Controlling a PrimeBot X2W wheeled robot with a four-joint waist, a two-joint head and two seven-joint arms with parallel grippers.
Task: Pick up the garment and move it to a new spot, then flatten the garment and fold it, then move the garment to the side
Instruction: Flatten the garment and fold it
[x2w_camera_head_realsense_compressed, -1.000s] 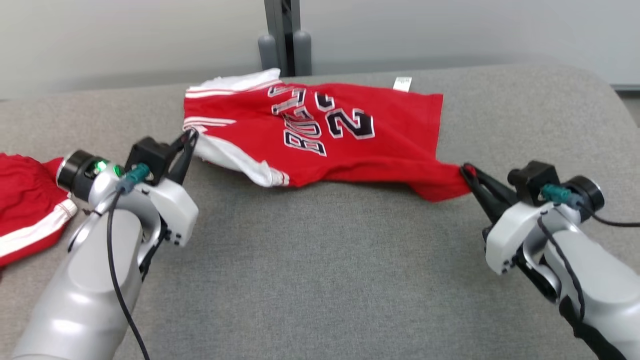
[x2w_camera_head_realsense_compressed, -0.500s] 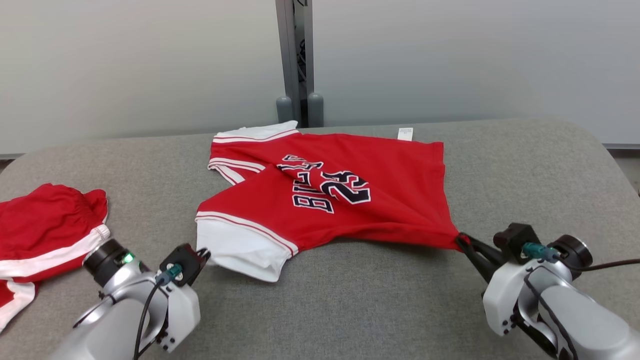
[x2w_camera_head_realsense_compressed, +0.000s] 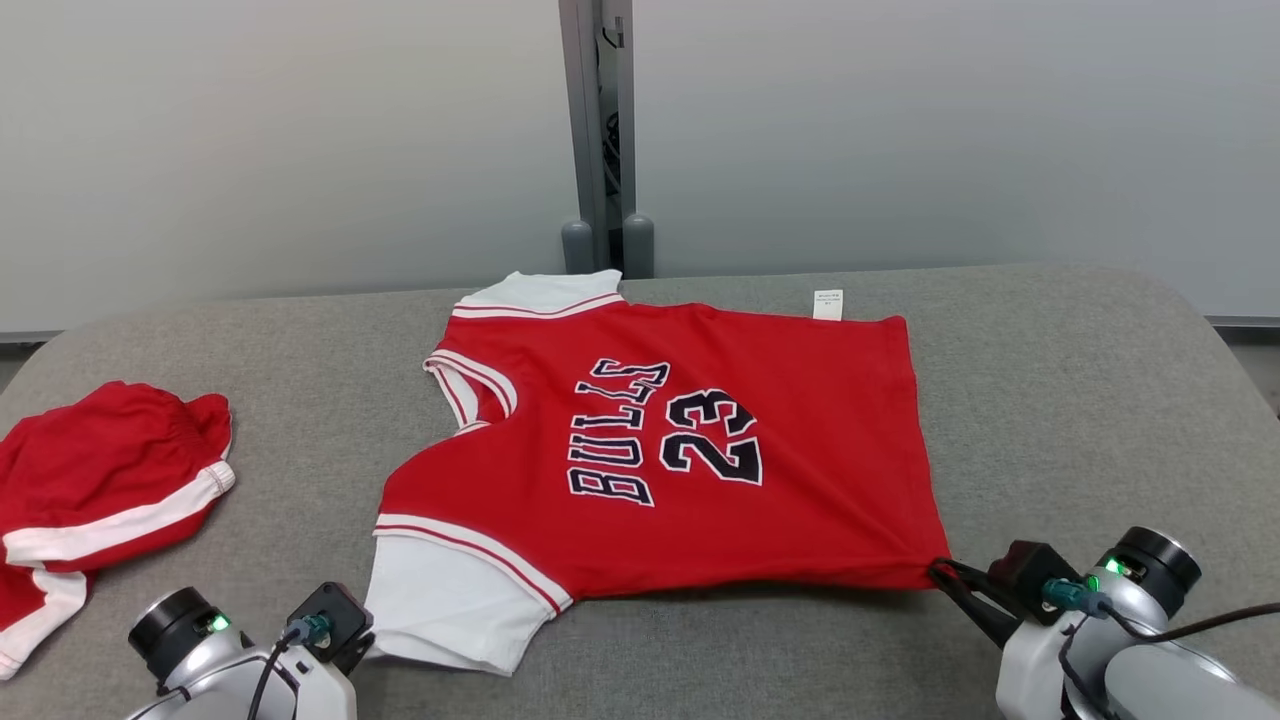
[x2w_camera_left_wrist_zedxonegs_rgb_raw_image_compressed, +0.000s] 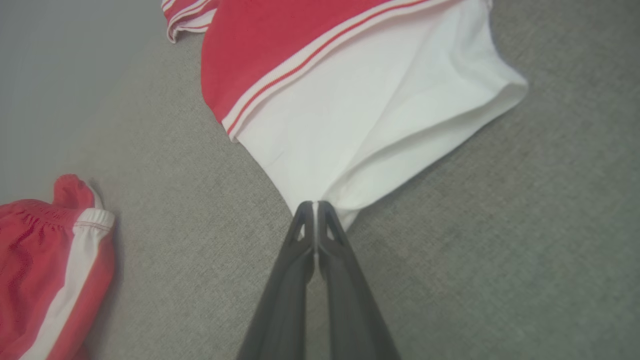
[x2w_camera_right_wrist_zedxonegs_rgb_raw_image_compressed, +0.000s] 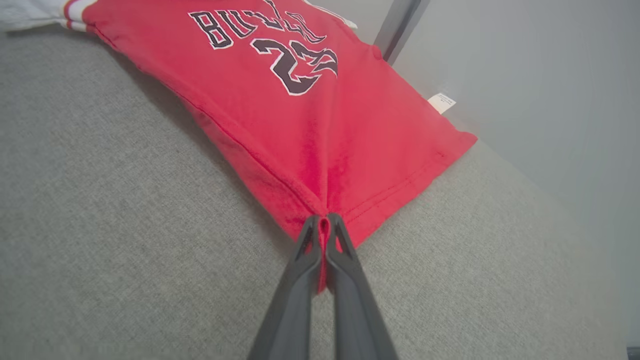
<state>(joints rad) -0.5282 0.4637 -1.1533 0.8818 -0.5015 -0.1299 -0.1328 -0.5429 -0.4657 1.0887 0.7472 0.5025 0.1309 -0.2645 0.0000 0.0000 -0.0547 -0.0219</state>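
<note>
Red shorts (x2w_camera_head_realsense_compressed: 100, 480) with a white stripe lie bunched at the left end of the grey fabric tabletop (x2w_camera_head_realsense_compressed: 1050, 400) — behind it, a pale wall (x2w_camera_head_realsense_compressed: 250, 150) and a dark upright post (x2w_camera_head_realsense_compressed: 597, 130).

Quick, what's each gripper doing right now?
Left gripper: jaws shut on the jersey, at its white sleeve.
Right gripper: jaws shut on the jersey's red bottom corner.

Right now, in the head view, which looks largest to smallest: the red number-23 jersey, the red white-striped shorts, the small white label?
1. Red number-23 jersey, clearly largest.
2. Red white-striped shorts, partly cut off at the left edge.
3. Small white label, smallest, though farthest from the camera.
</note>
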